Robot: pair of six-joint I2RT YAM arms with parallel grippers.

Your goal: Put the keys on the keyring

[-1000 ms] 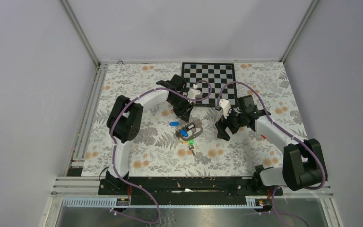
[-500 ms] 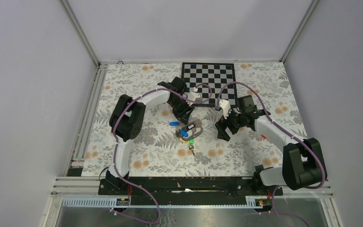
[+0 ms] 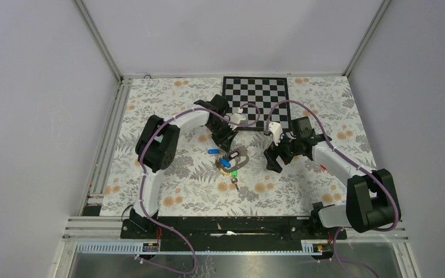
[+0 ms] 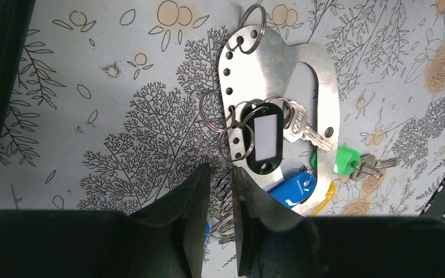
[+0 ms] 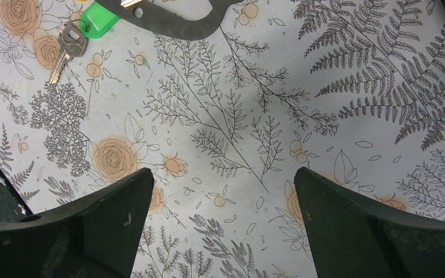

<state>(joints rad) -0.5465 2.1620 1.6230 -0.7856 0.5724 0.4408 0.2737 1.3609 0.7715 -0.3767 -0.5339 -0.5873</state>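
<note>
Fingers of the left gripper are closing around a keyring beside the steel plate; the right gripper is held wide open, empty.

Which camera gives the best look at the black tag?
The left wrist view: the black tag lies mid-picture, its pale window sharp. The top view shows only a tiny dark speck; the right wrist view misses it.
</note>
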